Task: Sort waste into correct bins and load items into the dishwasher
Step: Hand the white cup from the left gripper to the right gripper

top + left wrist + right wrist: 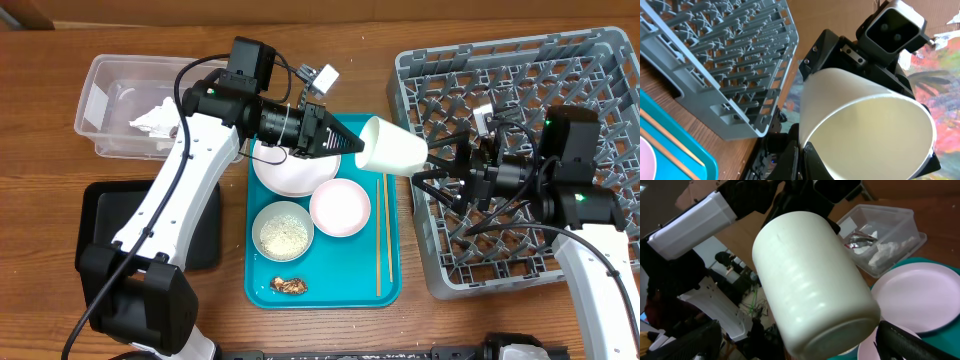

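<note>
A white cup (pixel 392 148) hangs on its side in the air between the teal tray (pixel 262 290) and the grey dish rack (pixel 520 70). My left gripper (pixel 352 145) is shut on its rim, one finger inside and one outside, as the left wrist view (pixel 802 152) shows, with the cup's mouth (pixel 875 135) at the lower right of that view. My right gripper (pixel 432 165) is open, its fingers on either side of the cup's base. In the right wrist view the cup's base (pixel 810 285) is close up and a dark finger (pixel 910 342) shows on each side of it.
On the tray lie a white plate (pixel 285 172), a pink bowl (pixel 340 207), a bowl of crumbs (pixel 282 230), a brown food scrap (pixel 290 285) and chopsticks (pixel 381 235). A clear bin (pixel 110 75) holding crumpled tissue stands at the back left, above a black bin (pixel 115 215).
</note>
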Controlling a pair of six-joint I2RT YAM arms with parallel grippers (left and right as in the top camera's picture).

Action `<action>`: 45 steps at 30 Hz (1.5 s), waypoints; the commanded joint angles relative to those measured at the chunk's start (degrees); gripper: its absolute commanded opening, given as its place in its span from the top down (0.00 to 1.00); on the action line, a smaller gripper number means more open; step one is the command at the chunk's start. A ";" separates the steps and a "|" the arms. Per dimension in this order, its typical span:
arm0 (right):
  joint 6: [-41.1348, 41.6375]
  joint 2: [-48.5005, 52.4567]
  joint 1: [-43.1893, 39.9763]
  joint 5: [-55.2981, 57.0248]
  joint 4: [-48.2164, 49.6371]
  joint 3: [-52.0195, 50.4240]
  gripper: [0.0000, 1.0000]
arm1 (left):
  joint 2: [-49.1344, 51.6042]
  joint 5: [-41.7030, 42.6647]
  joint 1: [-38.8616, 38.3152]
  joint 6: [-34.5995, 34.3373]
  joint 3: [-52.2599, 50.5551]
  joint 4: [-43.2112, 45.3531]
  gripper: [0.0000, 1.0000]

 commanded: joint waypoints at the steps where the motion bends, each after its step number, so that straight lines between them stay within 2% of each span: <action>1: -0.26 0.07 -0.07 -4.20 0.81 1.42 0.00 | -0.13 1.68 -1.18 -3.17 0.50 1.07 0.96; 10: -0.26 0.07 -0.07 -4.15 0.94 1.42 0.06 | -0.13 2.69 -2.62 -5.01 0.50 2.45 0.96; 13: -0.26 0.07 -0.07 -4.15 1.29 1.42 0.15 | -0.13 2.71 -2.95 -5.03 0.50 2.78 0.96; 15: -0.26 0.07 -0.07 -4.15 1.25 1.42 0.25 | -0.13 2.73 -3.13 -5.03 0.50 2.73 0.96; 23: -0.26 0.07 -0.07 -4.13 1.27 1.42 0.35 | -0.13 2.69 -4.15 -6.08 0.50 4.15 0.96; 30: 0.02 0.07 -0.07 -1.99 1.01 1.42 0.60 | -0.13 1.07 -4.15 -6.05 0.50 3.98 0.94; 31: 0.24 0.07 -0.07 -1.07 0.76 1.42 0.60 | -0.13 -0.37 -4.15 -6.03 0.50 3.67 0.86; 32: 1.18 0.07 -0.09 0.48 0.37 1.42 0.61 | -0.13 -3.28 -4.15 -6.03 0.50 2.71 0.73; 34: 3.50 0.04 -0.09 4.57 -0.52 1.42 0.68 | -0.13 -10.25 -4.09 -5.84 0.52 0.37 0.61; 35: 4.72 0.04 -0.09 7.30 -1.27 1.42 0.72 | -0.15 -14.80 -4.00 -5.79 0.52 -1.09 0.59; 38: 6.54 -0.13 -0.15 17.55 -4.98 1.49 0.84 | -0.42 -29.31 -3.65 -4.79 0.55 -6.21 0.55; 40: 6.71 -0.61 -0.15 25.88 -8.52 1.97 0.85 | -1.22 -36.81 -3.08 -4.07 0.55 -9.07 0.55; 44: 8.00 -0.98 -0.37 46.36 -18.47 6.84 0.96 | -5.11 -51.01 -1.18 -4.13 0.55 -13.79 0.55; 45: 9.16 -0.98 -0.59 51.47 -21.07 8.83 0.96 | -6.21 -54.16 -0.74 -4.20 0.55 -14.56 0.55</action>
